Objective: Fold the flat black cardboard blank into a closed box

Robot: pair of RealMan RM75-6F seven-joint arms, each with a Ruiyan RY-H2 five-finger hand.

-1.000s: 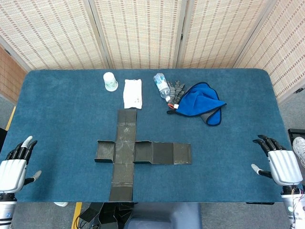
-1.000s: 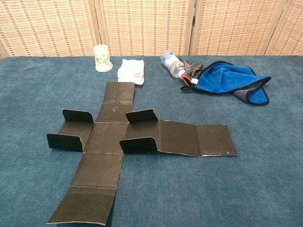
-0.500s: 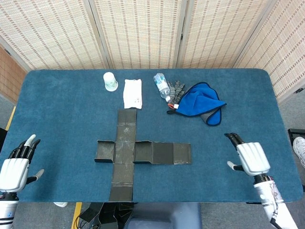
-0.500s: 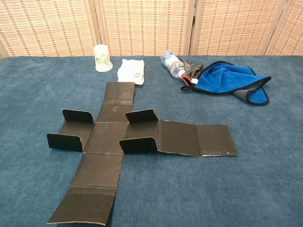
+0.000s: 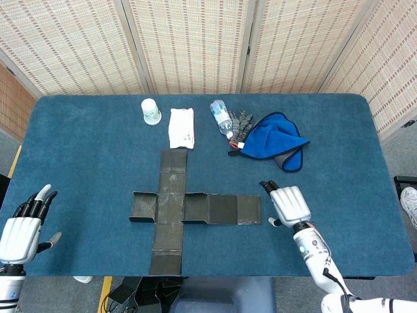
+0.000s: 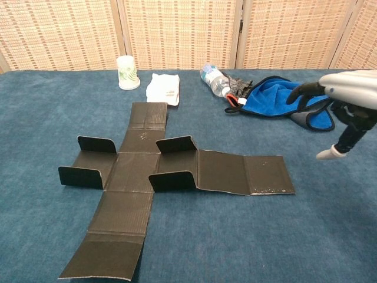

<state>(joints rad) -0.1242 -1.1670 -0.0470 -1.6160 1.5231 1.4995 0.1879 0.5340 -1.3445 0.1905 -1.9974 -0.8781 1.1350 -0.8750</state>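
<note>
Flat black cross-shaped cardboard blank (image 5: 184, 212) laid near front edge of blue table (image 5: 78, 156), four small flaps raised. Right hand (image 5: 287, 203) held just beside blank's right end, fingers spread, nothing gripped. Left hand (image 5: 22, 227) spread, empty, at front-left corner.

I can't read any text here: the paper cup (image 6: 127, 72) shows only a green pattern, and the bottle (image 6: 215, 79) label is too small.

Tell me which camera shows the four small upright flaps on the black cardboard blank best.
Chest view: the cardboard blank is seen low, so its flaps clearly stand up. Head view looks straight down; they are just thin dark edges.
</note>
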